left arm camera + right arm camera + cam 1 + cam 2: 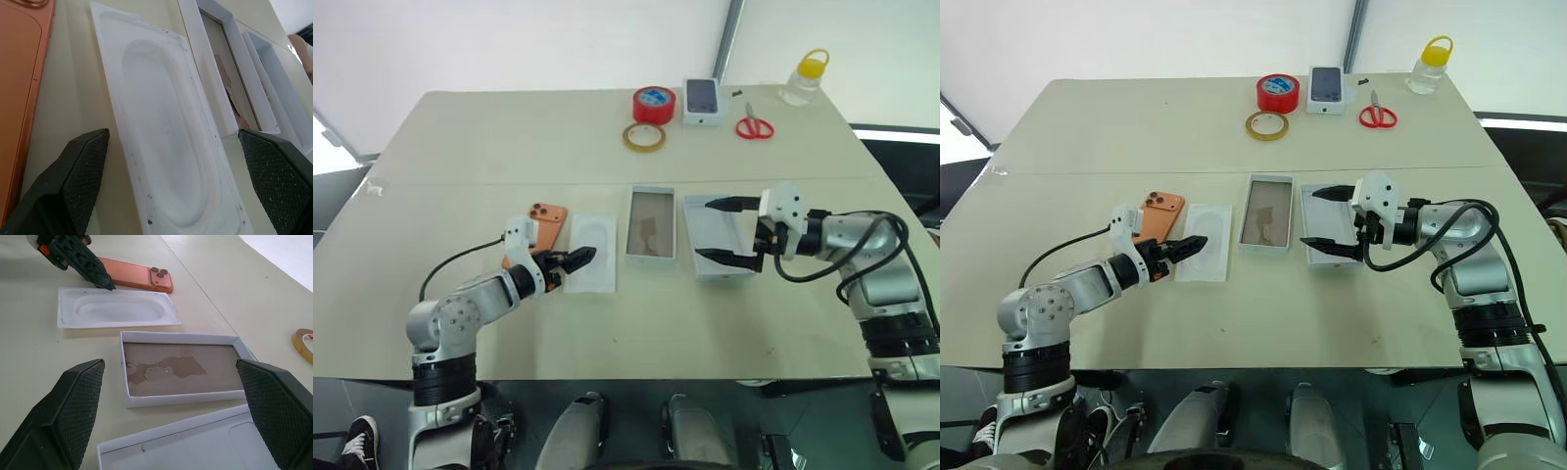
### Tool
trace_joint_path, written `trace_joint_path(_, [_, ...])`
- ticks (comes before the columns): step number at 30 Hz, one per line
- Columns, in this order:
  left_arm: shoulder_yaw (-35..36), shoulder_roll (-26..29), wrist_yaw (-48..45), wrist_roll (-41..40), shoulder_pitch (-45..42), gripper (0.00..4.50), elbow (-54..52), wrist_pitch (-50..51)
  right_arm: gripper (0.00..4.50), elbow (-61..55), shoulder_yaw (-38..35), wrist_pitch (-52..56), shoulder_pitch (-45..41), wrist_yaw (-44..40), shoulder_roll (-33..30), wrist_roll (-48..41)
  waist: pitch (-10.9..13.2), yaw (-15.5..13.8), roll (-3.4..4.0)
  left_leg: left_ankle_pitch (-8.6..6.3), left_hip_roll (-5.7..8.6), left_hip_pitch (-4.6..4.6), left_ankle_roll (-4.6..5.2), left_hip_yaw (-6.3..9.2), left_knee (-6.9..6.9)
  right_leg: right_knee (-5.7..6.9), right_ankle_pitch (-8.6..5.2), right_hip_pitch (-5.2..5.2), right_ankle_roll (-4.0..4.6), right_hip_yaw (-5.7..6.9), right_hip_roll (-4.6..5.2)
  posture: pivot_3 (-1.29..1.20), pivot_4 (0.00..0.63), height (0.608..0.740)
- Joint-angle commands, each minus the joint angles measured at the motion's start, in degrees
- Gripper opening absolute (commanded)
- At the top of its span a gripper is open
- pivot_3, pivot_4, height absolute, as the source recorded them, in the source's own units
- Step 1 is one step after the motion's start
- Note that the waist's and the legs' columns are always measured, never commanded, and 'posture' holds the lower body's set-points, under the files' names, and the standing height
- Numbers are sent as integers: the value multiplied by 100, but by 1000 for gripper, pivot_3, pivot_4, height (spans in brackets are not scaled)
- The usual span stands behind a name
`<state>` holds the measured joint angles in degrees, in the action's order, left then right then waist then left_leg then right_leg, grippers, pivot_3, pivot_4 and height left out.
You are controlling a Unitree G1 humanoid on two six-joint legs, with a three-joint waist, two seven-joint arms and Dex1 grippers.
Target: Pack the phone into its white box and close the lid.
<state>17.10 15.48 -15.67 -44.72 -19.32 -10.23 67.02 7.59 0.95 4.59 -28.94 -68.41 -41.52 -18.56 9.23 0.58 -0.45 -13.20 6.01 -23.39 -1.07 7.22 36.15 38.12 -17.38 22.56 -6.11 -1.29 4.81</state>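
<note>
**Orange phone beside empty tray**

Phone [1157, 215] flat on bench [1087, 127], long axis front-to-back, lenses at far end. Rightward: moulded insert [1206, 241], white box [1266, 212] (brownish floor), lid [1327, 235]. Left gripper [1186, 246] jaws spread over insert; right gripper [1326, 217] spread above lid.

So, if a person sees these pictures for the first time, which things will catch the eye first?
Probably the flat orange smartphone lying camera side up at the left of a row in the table's middle, beside a flat white plastic insert, a shallow white cardboard tray with a brownish floor and a white cardboard lid. The open left gripper hovers at the insert, the open right gripper over the lid. A red tape roll stands out at the far edge.
</note>
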Motion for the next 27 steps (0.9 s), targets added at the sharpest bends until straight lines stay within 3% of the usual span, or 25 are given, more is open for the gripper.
trace_joint_path(1, [-22, -101, 105, -115, 132, 3915, 10, 235, 4500, -95, -150, -142, -50, 60, 21, -22, 0, 2, 0, 0, 0, 0, 0, 0, 0, 0, 0, 0, 0, 0, 0, 0, 150, 740])
trace_joint_path(6, [33, -200, 231, -140, 228, 1705, 25, 339, 4500, -124, -147, -138, -66, 86, 15, -32, 0, 1, 0, -1, 0, 1, 1, 0, 0, 0, 0, -1, 0, -1, 0, 0, 150, 740])
trace_joint_path(16, [63, -222, 365, -120, 249, 1705, 24, 349, 4500, -112, -105, -192, -114, 130, 54, 6, 0, -1, 0, -1, 0, 2, 1, 0, 0, -1, 0, -2, 0, 0, 0, 0, 150, 740])
trace_joint_path(21, [47, -219, 380, -130, 278, 52, 18, 358, 4500, -196, -29, -117, -85, 114, 63, 2, -1, -1, 0, 0, 0, 2, 1, 0, 0, -1, 0, -3, 0, 0, 0, 0, 150, 740])
trace_joint_path(27, [193, -230, 492, -176, 35, 52, 88, 334, 4500, -579, 619, 402, 1, 484, 467, 351, -1, 20, -1, -1, -3, 3, 1, 0, -1, 1, 0, -1, 0, -1, -3, 0, 150, 740])
